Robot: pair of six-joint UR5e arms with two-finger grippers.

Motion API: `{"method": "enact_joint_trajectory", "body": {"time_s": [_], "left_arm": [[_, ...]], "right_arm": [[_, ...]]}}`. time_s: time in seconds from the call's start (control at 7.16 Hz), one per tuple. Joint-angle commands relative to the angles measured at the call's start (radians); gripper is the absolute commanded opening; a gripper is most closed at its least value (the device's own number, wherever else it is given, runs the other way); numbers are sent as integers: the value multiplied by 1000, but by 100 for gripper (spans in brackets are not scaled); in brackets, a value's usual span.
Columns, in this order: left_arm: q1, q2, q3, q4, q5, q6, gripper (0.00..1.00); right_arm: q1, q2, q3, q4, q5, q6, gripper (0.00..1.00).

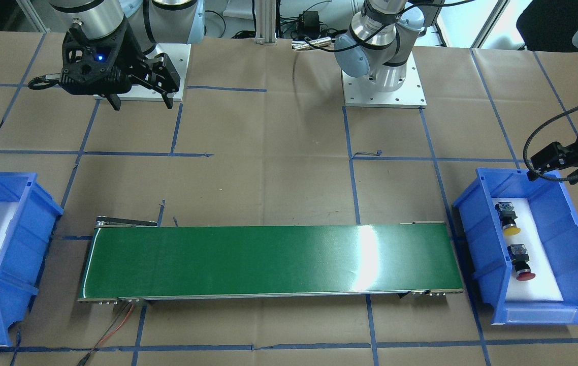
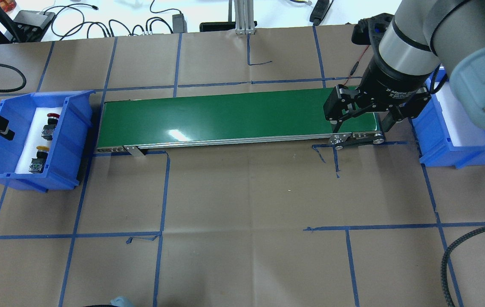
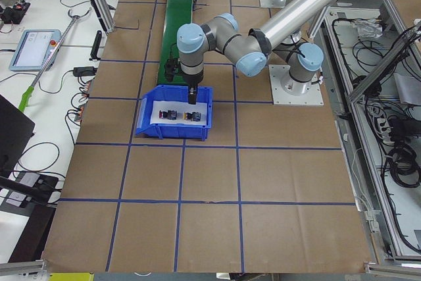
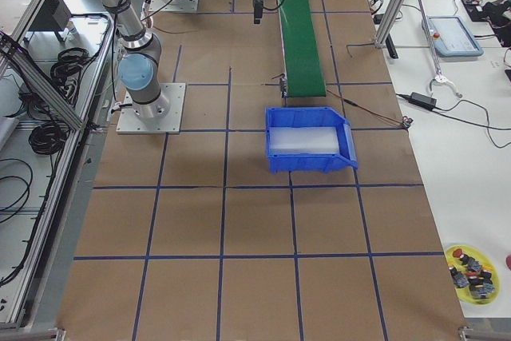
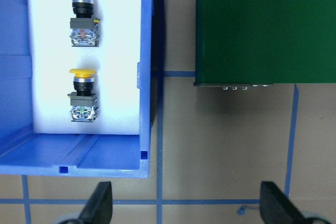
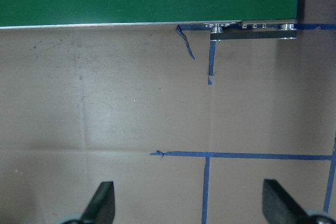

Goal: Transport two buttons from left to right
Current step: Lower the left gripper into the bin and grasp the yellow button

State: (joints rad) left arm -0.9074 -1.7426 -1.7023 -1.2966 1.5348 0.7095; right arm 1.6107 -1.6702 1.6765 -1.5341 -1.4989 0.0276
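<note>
Both buttons lie on their sides on the white foam inside the left bin, one behind the other and not touching. The yellow button is the nearer one to the robot and the red button is beyond it. Each has its cap pointing away from the robot.

The left gripper is wide open and holds nothing. It hangs over the table just outside the bin wall, on the side of the green belt. In my judgement it must shift sideways over the foam. The long axis of each button runs across the closing line of the fingers, so little turning seems needed.

The right gripper is also open and empty, well apart at the far end of the belt, beside the right bin
</note>
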Motion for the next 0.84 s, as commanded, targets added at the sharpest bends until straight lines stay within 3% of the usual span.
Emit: {"method": "enact_joint_trajectory", "body": {"time_s": [0.0,0.7], "left_arm": [[-4,-60,-40,106,-4,1,99],[-4,-153,-216,437,-2,1,99]], "right_arm": [[0,1,-1,0,0,0,100],[0,1,0,0,0,-2,100]]}}
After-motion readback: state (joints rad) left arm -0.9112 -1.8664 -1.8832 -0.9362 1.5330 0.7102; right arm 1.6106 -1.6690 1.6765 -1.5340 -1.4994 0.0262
